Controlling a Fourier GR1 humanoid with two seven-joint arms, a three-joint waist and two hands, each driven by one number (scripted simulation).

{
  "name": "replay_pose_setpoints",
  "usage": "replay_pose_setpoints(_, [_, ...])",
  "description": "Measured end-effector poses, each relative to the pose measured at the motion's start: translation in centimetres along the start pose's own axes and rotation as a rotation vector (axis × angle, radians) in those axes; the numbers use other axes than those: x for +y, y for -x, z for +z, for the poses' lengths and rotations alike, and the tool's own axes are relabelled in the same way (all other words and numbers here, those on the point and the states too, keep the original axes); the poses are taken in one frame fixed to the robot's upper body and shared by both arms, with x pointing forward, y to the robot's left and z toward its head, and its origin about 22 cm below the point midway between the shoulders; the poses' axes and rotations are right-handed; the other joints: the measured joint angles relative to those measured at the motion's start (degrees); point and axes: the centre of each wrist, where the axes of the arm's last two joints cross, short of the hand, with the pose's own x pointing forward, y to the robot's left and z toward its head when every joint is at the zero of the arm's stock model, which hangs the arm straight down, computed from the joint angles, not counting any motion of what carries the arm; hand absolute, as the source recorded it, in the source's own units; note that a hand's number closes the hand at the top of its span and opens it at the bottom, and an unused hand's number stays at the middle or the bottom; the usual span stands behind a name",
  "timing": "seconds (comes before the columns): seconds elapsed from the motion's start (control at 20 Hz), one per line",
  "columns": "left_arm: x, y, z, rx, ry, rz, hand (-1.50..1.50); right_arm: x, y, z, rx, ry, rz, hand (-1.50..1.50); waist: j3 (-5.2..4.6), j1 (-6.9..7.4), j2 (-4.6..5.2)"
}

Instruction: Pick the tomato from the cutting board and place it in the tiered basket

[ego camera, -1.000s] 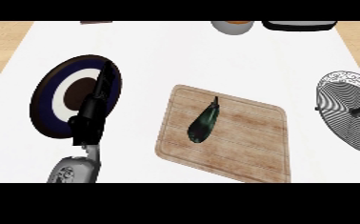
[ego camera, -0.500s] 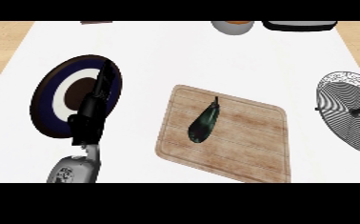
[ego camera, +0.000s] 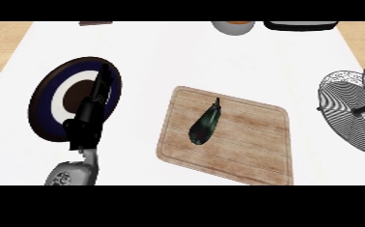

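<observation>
One arm is in view, at the near left of the scene: a light grey forearm [ego camera: 70, 174] with a smooth, rounded casing that carries a mottled black-and-white patch resembling a logo. A slim grey wrist section narrows from this casing and joins the left hand [ego camera: 87, 120], which is entirely black, blocky at the base and elongated in outline. The black fingers [ego camera: 102, 81] appear as thin, straight, closely grouped segments with no visible markings, and no cables show along the forearm or wrist.
</observation>
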Motion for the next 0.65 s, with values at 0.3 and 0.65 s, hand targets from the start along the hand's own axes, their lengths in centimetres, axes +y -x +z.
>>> replay_pose_setpoints(0.3, [0.7,0.1,0.7,0.005,-0.022,-0.007,0.00,-6.2,5.9,0.7,0.106,0.078,-0.162,-1.50,0.04,-1.06,-0.28])
replay_pose_setpoints(0.65, [1.1,-0.2,0.6,0.006,-0.041,-0.009,0.00,-13.6,14.7,4.0,0.126,0.084,-0.272,-1.50,0.08,-2.10,-0.38])
